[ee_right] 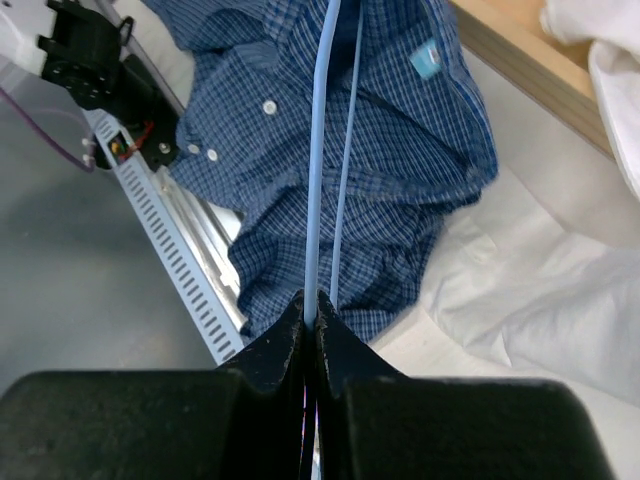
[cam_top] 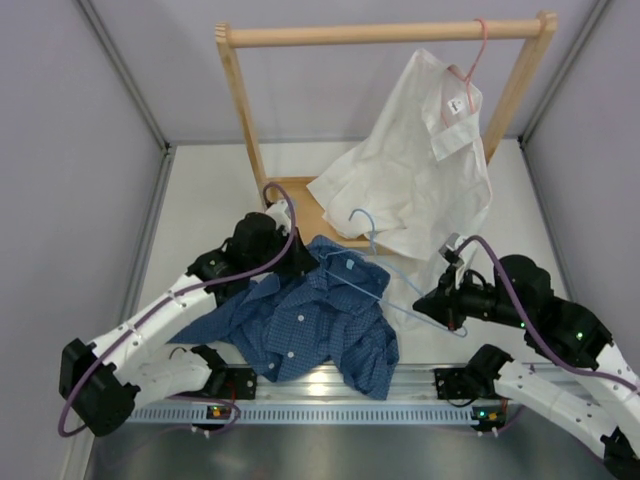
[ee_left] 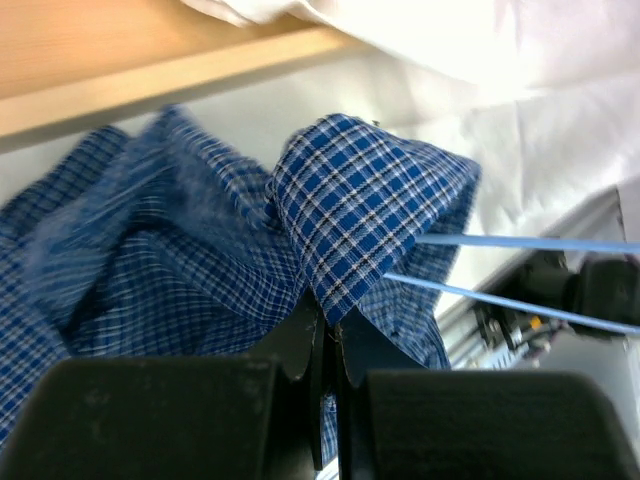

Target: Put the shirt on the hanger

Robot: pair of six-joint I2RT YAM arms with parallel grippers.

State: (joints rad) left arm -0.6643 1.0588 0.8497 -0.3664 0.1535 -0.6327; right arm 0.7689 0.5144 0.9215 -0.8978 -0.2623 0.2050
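The dark blue checked shirt lies crumpled on the table between the arms. The light-blue hanger lies across its collar area, hook pointing away from the arms. My left gripper is shut on a raised fold of the shirt; two hanger wires run into that fold. My right gripper is shut on the hanger's right end. In the right wrist view the wires run from my right gripper over the shirt, whose white buttons show.
A wooden rack stands at the back, its base board just behind the left gripper. A large white shirt hangs from it on a pink hanger and drapes onto the table. A metal rail runs along the near edge.
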